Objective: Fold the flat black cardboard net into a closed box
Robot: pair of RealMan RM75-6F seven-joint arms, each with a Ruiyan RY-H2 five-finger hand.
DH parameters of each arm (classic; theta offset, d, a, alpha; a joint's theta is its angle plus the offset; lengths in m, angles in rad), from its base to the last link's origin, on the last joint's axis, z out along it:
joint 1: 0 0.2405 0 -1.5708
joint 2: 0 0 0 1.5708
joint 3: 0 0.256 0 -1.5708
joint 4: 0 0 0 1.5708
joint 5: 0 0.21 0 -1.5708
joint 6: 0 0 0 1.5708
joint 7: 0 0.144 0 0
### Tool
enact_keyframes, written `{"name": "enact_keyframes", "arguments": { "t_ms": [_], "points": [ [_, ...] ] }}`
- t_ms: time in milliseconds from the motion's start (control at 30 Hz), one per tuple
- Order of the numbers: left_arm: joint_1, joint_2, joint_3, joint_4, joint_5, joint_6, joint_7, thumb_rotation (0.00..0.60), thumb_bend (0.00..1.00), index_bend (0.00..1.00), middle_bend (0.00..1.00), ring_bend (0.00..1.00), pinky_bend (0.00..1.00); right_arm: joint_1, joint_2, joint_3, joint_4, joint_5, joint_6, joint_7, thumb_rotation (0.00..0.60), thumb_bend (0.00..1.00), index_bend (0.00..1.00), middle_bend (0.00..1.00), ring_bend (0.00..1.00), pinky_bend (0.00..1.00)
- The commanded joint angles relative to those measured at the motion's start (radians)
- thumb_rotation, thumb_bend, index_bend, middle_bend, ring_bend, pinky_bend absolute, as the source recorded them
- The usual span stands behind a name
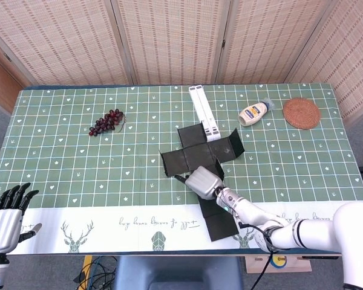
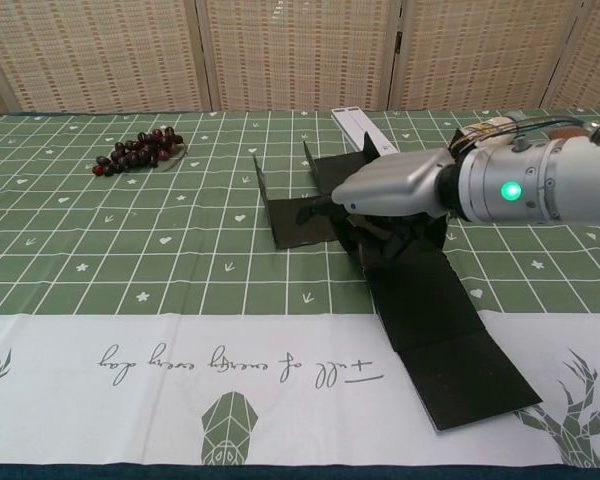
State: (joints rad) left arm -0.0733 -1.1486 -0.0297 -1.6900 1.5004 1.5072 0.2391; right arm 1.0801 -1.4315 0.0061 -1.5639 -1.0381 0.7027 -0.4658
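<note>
The black cardboard net (image 1: 196, 152) lies cross-shaped at mid-table, its side flaps tilted up and its long tail (image 1: 221, 222) reaching the front edge. In the chest view the net (image 2: 300, 215) has an upright left flap, and its tail (image 2: 450, 350) runs to the front right. My right hand (image 1: 202, 180) sits on the middle panel where the tail begins. Its dark fingers (image 2: 380, 238) curl down onto the cardboard and grip it. My left hand (image 1: 6, 220) hangs off the front-left corner of the table, fingers spread, holding nothing.
A bunch of dark grapes (image 1: 107, 121) lies at the left back. A white folding stand (image 1: 204, 112) lies just behind the net, almost touching a flap. A mayonnaise bottle (image 1: 255, 112) and a woven coaster (image 1: 301, 113) sit at the back right.
</note>
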Motion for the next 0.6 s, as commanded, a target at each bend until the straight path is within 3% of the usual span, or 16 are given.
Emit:
{"name": "enact_keyframes", "arguments": {
  "t_ms": [33, 100, 167, 300, 433, 600],
  "points": [
    [-0.001, 0.0, -0.001, -0.001, 0.002, 0.0, 0.001, 0.6, 0.12, 0.2, 0.12, 0.09, 0.12, -0.04, -0.003, 0.054, 0.001, -0.039, 0.057, 0.11, 0.6, 0.79, 0.07, 0.28, 0.82, 1.0],
    [-0.003, -0.001, -0.002, 0.0, 0.003, -0.001, 0.0, 0.6, 0.12, 0.2, 0.12, 0.09, 0.12, -0.05, -0.011, 0.08, 0.011, -0.044, 0.078, 0.147, 0.6, 0.74, 0.07, 0.26, 0.82, 1.0],
    [-0.003, 0.001, -0.002, 0.0, 0.002, -0.002, 0.0, 0.6, 0.12, 0.2, 0.12, 0.09, 0.12, -0.051, -0.013, 0.091, 0.014, -0.024, 0.084, 0.136, 0.6, 0.61, 0.07, 0.26, 0.82, 1.0],
    [-0.004, 0.001, -0.003, 0.005, -0.003, -0.005, -0.004, 0.6, 0.12, 0.2, 0.12, 0.09, 0.12, -0.033, -0.024, 0.101, 0.033, 0.088, 0.068, 0.069, 0.6, 0.47, 0.07, 0.28, 0.82, 1.0],
    [-0.008, -0.004, -0.001, 0.01, 0.0, -0.012, -0.006, 0.6, 0.12, 0.2, 0.12, 0.09, 0.12, 0.0, -0.059, 0.127, 0.069, 0.216, 0.046, 0.033, 0.6, 0.48, 0.06, 0.25, 0.82, 1.0],
    [-0.005, -0.005, 0.0, 0.014, 0.001, -0.007, -0.011, 0.6, 0.12, 0.2, 0.12, 0.09, 0.12, 0.049, -0.102, 0.163, 0.12, 0.323, 0.021, 0.017, 0.6, 0.6, 0.02, 0.24, 0.82, 1.0]
  ]
}}
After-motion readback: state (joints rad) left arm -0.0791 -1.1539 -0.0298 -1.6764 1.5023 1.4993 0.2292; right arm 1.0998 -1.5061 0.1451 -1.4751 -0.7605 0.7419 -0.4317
